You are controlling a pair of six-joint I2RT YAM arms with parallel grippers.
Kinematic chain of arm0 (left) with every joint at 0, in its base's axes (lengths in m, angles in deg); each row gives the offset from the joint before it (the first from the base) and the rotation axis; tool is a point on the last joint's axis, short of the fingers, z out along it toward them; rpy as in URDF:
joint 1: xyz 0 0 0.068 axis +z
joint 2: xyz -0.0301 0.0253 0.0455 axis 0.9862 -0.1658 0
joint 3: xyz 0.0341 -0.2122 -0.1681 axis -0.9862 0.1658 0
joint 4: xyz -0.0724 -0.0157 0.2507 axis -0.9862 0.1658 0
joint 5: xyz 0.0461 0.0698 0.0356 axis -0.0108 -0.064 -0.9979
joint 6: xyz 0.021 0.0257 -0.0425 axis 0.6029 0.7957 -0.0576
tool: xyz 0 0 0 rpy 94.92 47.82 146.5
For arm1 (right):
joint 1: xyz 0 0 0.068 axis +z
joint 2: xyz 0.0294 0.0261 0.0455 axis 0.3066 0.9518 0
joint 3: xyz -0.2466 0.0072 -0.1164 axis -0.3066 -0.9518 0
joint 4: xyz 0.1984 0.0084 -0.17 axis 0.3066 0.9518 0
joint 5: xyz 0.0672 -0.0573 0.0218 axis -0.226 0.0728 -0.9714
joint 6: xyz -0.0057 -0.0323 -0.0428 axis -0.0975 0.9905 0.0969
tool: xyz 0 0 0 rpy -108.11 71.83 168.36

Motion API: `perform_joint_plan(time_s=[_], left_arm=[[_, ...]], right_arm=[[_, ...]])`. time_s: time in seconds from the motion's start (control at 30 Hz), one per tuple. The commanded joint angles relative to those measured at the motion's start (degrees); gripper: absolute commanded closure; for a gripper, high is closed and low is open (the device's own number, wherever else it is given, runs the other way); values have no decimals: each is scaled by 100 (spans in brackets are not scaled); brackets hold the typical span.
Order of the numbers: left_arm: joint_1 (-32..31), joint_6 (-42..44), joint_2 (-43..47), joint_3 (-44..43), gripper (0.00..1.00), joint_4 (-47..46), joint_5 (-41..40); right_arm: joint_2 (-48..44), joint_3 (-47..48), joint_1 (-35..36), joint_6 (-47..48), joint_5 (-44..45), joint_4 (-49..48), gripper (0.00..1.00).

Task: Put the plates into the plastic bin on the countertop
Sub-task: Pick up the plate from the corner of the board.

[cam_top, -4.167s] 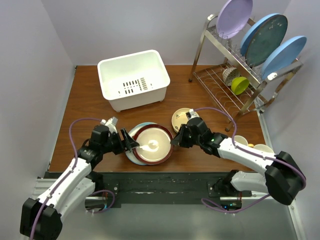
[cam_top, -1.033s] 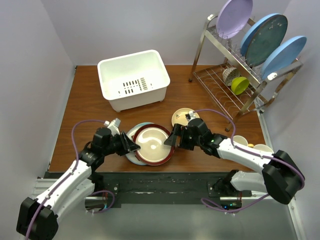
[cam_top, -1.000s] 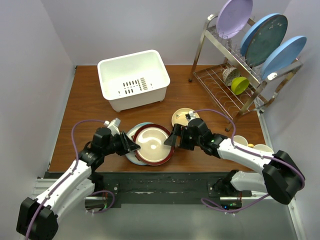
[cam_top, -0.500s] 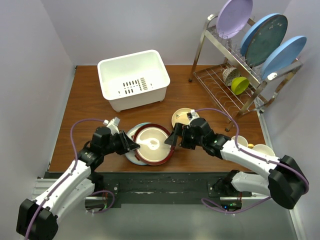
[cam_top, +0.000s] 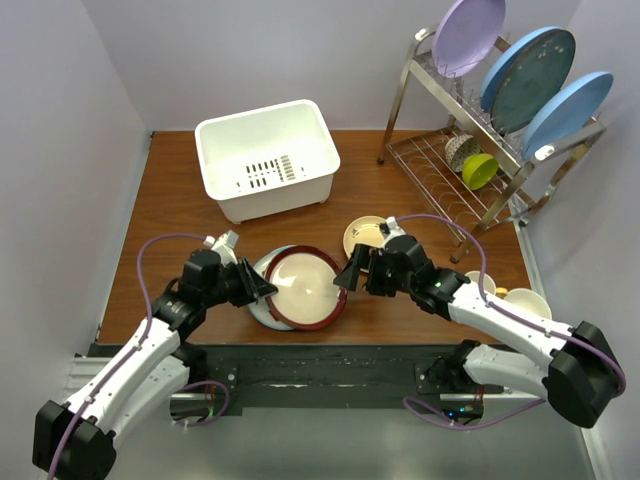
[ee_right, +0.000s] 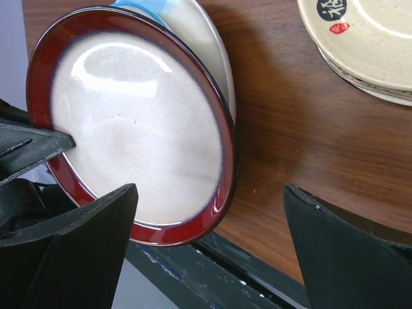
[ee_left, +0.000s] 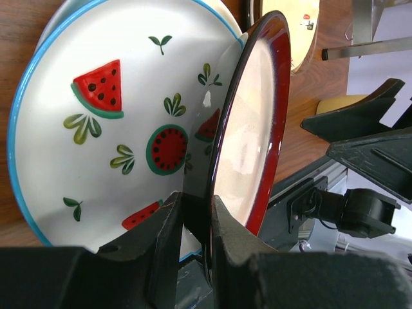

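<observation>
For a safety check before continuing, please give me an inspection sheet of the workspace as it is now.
Surface: brown countertop, no spill seen.
Job's things: bin empty; maroon plate tilted up over watermelon plate; tan plate flat beside them.
Clutter: rack with upright plates, yellow cup.
Grippers: left gripper shut on maroon plate's rim; right gripper open at its opposite edge.
Cables: purple cables loop along both arms.
Surroundings: plain walls.

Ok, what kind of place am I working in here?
Probably a mock kitchen dishwashing station: a chrome wire dish rack holding upright blue and lilac plates, and a white rectangular plastic tub on a dark brown wood-grain tabletop.
</observation>
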Motion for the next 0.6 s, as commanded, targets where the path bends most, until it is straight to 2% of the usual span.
perform_joint_plan(time_s=[0.0, 0.57], left_arm=[[-5, 108, 121, -415, 100, -247, -122], [-5, 258, 59, -863, 100, 34, -246]], right_arm=[[-210, 287, 24, 162, 229, 129, 1], [-895, 498, 15, 373, 747, 814, 1]])
